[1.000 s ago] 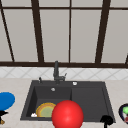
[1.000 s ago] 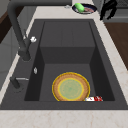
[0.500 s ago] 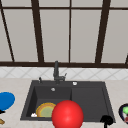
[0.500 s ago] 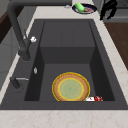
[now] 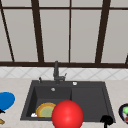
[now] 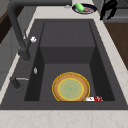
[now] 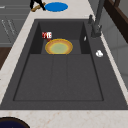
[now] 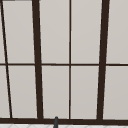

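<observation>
Nearby, right hand [image 5: 107, 120] seen at the sink's [image 5: 87, 97] front right corner, finger state not discernible, dark bowl [image 5: 124, 113] just beside, red ball [image 5: 67, 115] blocking the yellow plate [image 5: 44, 109], blue plate [image 5: 5, 100] at left.

Kitchen. Dark composite sink [image 5: 90, 100] with tall dark tap [image 5: 56, 71], set in pale marbled stone counter [image 6: 62, 118]; tiled backsplash [image 5: 25, 72]; dark-framed window [image 8: 70, 62]; round yellow-rimmed plate [image 6: 71, 87] in basin.

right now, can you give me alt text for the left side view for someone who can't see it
A dark sink seen along its length holds a yellow plate with a green centre in its near basin, a small red and white item beside it. A black hand hovers at the far end near a dark bowl; the faucet stands at left.
</observation>
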Robot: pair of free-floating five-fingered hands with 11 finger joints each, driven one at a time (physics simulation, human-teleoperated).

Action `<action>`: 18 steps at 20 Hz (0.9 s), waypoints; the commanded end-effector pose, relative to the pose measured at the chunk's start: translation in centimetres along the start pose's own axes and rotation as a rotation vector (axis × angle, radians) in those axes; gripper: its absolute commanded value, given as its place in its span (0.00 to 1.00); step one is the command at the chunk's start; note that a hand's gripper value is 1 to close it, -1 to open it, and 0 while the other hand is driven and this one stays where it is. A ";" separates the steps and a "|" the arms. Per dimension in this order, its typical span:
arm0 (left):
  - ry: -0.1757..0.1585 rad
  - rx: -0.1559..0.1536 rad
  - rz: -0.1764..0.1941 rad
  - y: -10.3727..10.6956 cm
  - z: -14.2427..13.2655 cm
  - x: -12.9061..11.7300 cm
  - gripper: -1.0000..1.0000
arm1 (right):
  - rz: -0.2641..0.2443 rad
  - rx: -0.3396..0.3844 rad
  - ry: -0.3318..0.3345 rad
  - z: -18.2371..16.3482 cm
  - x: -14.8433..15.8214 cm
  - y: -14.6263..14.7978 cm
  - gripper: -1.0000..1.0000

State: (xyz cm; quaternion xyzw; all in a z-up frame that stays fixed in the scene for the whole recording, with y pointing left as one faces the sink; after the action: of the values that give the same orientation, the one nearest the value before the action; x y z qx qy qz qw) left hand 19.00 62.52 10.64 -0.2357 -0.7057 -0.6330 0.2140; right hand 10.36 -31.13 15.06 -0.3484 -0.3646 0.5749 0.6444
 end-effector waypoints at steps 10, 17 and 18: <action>-0.071 -0.046 -0.295 -1.9 -0.4 1.1 1.00 | 0.000 0.000 0.000 0.0 0.0 0.0 0.50; -0.041 0.003 -0.273 -0.9 -0.9 2.5 1.00 | 0.000 0.000 0.000 0.0 0.0 0.0 0.50; -0.033 -0.008 -0.276 -0.7 -1.3 2.6 1.00 | 0.000 0.000 0.000 0.0 0.0 0.0 0.50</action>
State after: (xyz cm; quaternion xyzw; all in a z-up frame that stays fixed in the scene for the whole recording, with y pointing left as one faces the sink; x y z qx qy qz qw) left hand 16.32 61.80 10.67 -0.1401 -0.7387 -0.6483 0.1196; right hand 10.36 -31.13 15.06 -0.3484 -0.3646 0.5749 0.6444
